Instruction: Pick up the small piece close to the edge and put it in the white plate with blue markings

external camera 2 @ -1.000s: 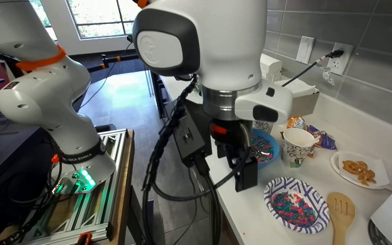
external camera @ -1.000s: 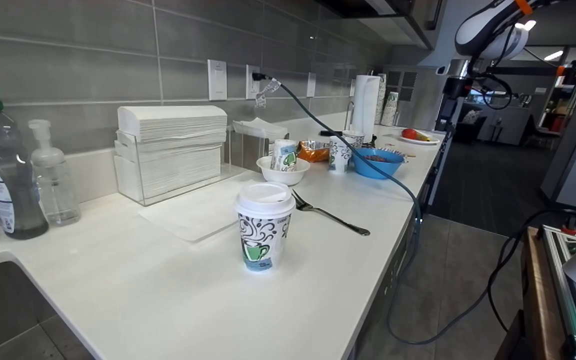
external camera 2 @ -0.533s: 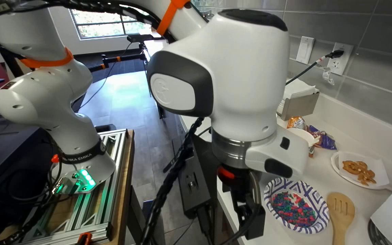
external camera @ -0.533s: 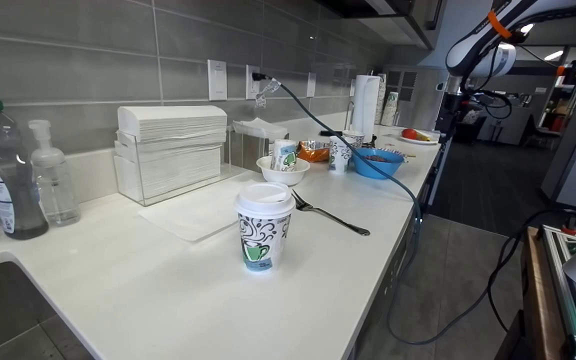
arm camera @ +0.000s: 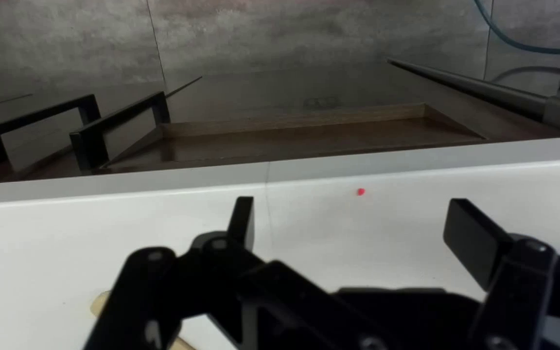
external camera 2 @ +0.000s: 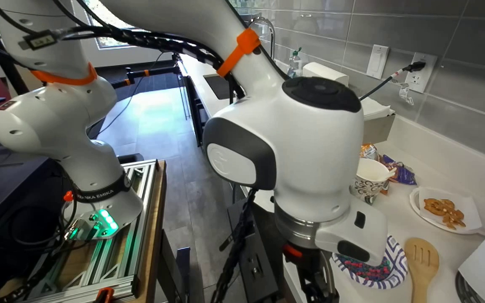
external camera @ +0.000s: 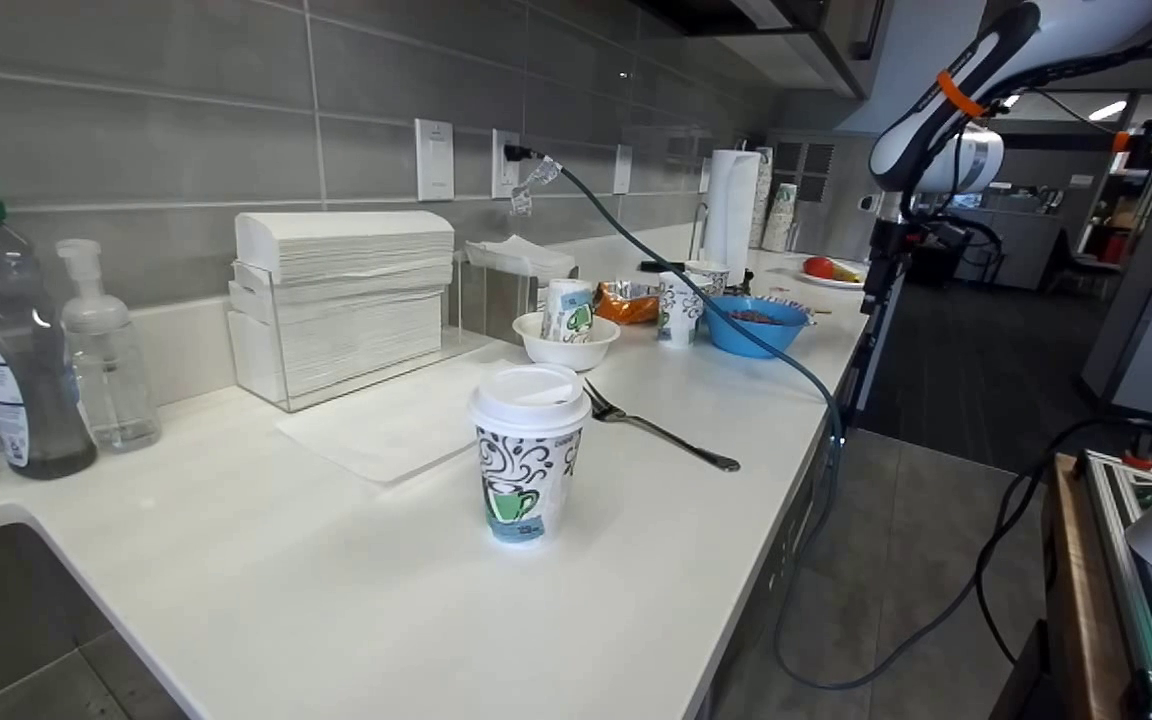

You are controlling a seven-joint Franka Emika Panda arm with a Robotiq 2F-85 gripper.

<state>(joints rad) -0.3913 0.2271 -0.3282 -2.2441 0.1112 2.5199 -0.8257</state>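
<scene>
In the wrist view the gripper (arm camera: 351, 226) hangs over the counter (arm camera: 42, 243) with its fingers (arm camera: 474, 243) spread wide and nothing between them, presumably to give a tiny target room on either side; the small red piece (arm camera: 360, 191) lies at about twelve o'clock from that gap, close to the counter's edge. Farther out, in an exterior view, the white plate with blue markings (external camera 2: 398, 263) sits at about two o'clock from the gripper, partly behind the arm (external camera 2: 318, 160) and holding coloured bits (external camera 2: 364, 271), probably why the stray belongs there, and a wooden spatula (external camera 2: 421, 267) lies at the plate's three o'clock.
</scene>
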